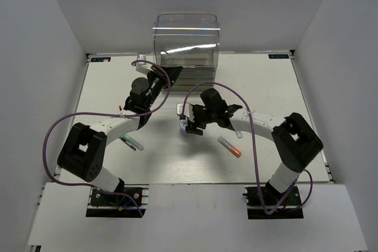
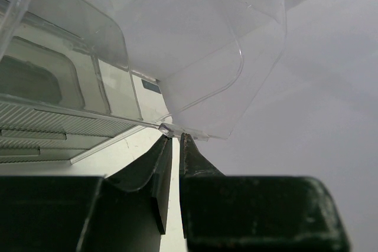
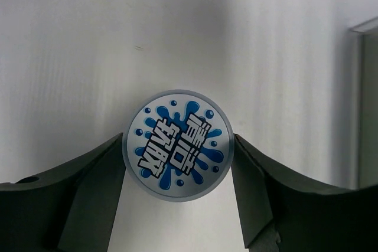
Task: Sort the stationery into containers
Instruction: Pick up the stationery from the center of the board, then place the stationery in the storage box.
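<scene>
Roll label: the blue-and-white roll [image 3: 177, 140] has a blue splash print with white block characters outlined in black, which I cannot read.
Right gripper: the right gripper [image 3: 178, 153] clamps the roll by its sides, mid-table in front of the clear cabinet [image 1: 186, 42]. The roll hangs clear of the table [image 1: 266, 87].
Left gripper: the left gripper [image 2: 175, 140] is nearly closed, its tips nipping a thin clear edge at the cabinet's left front.
Loose items: the orange-capped tube [image 1: 229, 147] lies right of centre. The green-and-clear tube [image 1: 131, 143] lies beside the left arm.
Hard to make out: the drawer contents are lost in glare, and the corner sticker [image 1: 279, 56] is too small to read.
</scene>
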